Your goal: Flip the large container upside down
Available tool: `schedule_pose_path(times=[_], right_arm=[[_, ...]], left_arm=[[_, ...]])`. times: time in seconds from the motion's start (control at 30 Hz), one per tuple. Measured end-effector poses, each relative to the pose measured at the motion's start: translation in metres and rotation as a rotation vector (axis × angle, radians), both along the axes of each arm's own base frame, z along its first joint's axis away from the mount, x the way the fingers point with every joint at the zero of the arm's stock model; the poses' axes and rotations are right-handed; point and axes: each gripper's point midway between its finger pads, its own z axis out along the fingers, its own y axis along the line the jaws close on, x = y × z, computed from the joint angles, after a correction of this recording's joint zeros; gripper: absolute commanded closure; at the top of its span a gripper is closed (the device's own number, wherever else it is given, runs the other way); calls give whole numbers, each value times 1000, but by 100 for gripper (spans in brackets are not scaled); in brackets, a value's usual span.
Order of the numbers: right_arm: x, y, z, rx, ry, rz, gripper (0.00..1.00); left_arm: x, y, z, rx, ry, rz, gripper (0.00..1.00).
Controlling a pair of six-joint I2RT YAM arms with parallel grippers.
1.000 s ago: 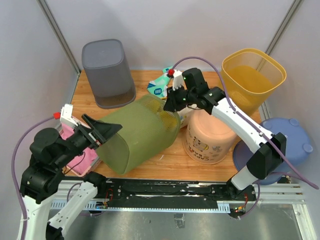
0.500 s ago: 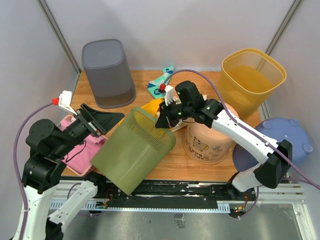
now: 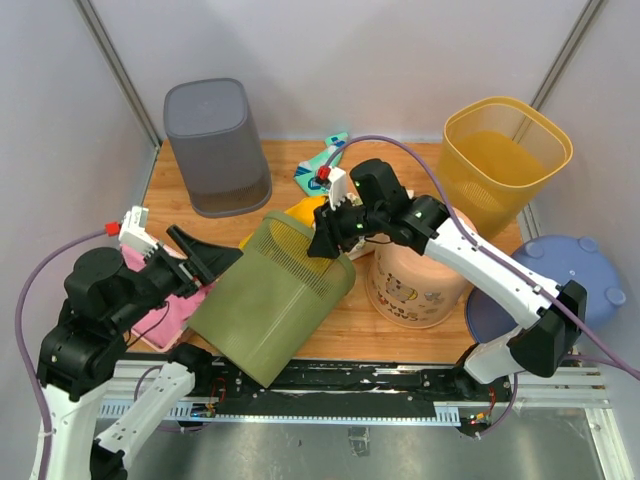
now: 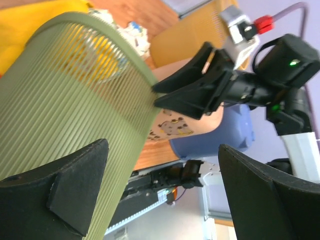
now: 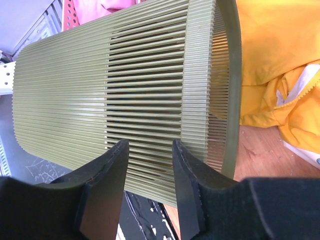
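Between the wide-spread left end effector and narrowly parted right end effector, one green container leans tilted.

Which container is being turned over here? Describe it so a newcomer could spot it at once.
On the wooden table, look at the middle of the near edge. The olive-green ribbed plastic bin lies there, beside the peach plastic bucket. Unlike the grey plastic bin and yellow mesh basket behind, it is tipped over.
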Motion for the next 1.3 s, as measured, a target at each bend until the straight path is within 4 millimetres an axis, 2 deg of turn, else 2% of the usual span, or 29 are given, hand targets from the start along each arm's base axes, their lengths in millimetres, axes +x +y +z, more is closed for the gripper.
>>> schedule_pose_path(times=[0.2, 0.37, 0.47, 0.63, 0.67, 0.73, 0.87, 1.0, 1.1, 1.2, 1.3], right_arm=[[2, 1, 8, 8, -29, 6, 53], [17, -4, 13, -16, -101, -45, 45], [28, -6, 13, -48, -142, -70, 43], [35, 3, 3, -76, -141, -34, 43], [33, 5, -2, -81, -128, -17, 45], [29, 8, -10, -86, -98, 16, 54], [26, 13, -15, -78, -63, 40, 97], [24, 14, -6, -30, -4, 30, 100], [28, 8, -10, -9, 46, 3, 100], [43, -8, -19, 5, 101, -58, 100], [63, -22, -17, 19, 97, -115, 100]], left_arm=[[-30, 18, -28, 26, 94, 44, 5], [-50, 23, -51, 33, 164, 41, 5], [-57, 23, -67, 49, 220, 28, 5], [-68, 27, -85, 78, 296, 27, 4], [-70, 28, -87, 83, 307, 29, 4], [-74, 29, -91, 88, 319, 31, 4], [-77, 30, -93, 91, 328, 31, 4], [-76, 30, -95, 94, 333, 30, 4], [-75, 29, -101, 100, 348, 25, 3], [-73, 27, -105, 103, 358, 18, 3], [-70, 25, -104, 100, 351, 12, 3]])
